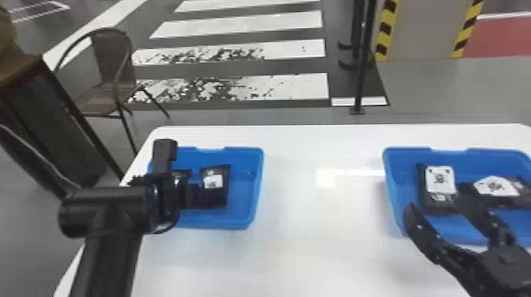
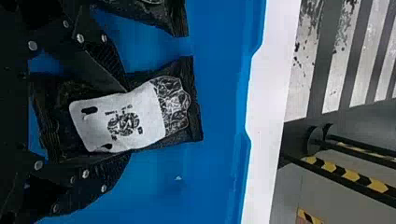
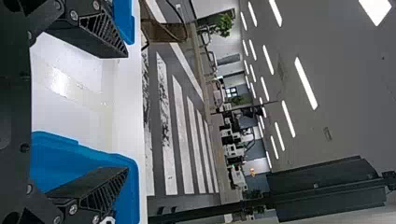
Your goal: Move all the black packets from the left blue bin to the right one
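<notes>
Head view: L blue bin point(image 1: 257, 189) sits left of center frame on the white table point(image 1: 300, 245), w/ 2 black packets visible in it. One, the upright-looking packet point(image 1: 222, 195) w/ a white label, is toward the bin's right side; the other packet point(image 1: 182, 173) is just left of it, partly hidden behind the L arm point(image 1: 114, 237).

L gripper point(image 1: 196, 196) is down in the L bin at the right-hand packet of the two. In the left wrist view the L gripper point(image 2: 127, 122) is right at that labeled packet, w/ part of the 2nd packet near it; can't tell if it has hold or not.

R blue bin point(image 1: 401, 181) is at the right edge of frame, about level w/ the L one, bare tabletop btwn them. It has at least 2 black packets w/ white labels: one at its left side point(image 1: 440, 197), the other point(image 1: 496, 187) just right of it, partly behind the R gripper point(image 1: 436, 198). Exact count there: can't tell.

R gripper is over the near part of the R bin, lower right of frame. Its fingers are spread wide, nothing btwn the tips in the right wrist view.

Brown chair point(image 1: 114, 59) upper left, black post point(image 1: 360, 79) upper right, both past the table.
</notes>
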`<state>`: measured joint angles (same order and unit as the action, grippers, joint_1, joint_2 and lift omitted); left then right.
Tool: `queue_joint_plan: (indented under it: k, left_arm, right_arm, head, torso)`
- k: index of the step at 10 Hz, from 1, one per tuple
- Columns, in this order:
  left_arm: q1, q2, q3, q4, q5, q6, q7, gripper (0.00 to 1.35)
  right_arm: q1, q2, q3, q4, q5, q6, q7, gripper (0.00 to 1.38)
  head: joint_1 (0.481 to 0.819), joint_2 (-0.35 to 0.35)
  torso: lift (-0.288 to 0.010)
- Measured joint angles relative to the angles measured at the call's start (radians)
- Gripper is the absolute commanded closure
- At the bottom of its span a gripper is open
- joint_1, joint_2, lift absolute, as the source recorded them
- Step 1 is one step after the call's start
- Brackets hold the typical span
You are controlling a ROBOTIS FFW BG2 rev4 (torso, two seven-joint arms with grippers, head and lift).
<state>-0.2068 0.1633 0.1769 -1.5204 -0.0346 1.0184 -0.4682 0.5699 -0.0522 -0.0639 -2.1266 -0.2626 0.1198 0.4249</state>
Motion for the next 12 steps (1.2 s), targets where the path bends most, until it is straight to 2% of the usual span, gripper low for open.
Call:
queue_joint_plan:
  k: [1,4,9,12]
  left_arm:
    - [0.008,0.001,-0.003,0.003,0.015,-0.022,-0.006,1.22]
    - [0.046,0.004,-0.009,-0.042,0.033,-0.070,-0.052,1.21]
    - [0.340,0.004,-0.026,-0.563,0.153,-0.058,-0.073,1.21]
    - [0.397,0.001,-0.132,-0.671,0.277,-0.102,-0.076,1.21]
  right_arm:
    - [0.001,0.000,0.000,0.003,-0.003,0.001,0.000,0.17]
    - [0.004,0.000,0.000,0.005,-0.014,0.000,0.001,0.17]
    - [-0.021,0.000,0.001,-0.002,-0.036,0.027,0.046,0.17]
    - [-0.085,-0.009,0.037,0.024,-0.090,0.055,0.060,0.17]
  head:
    - [0.695,0.162]
    - [0.695,0.144]
    - [0.695,0.085]
    - [0.695,0.003]
  torso:
    - [-0.140]
    - [-0.140]
    - [-0.140]
    - [-0.140]
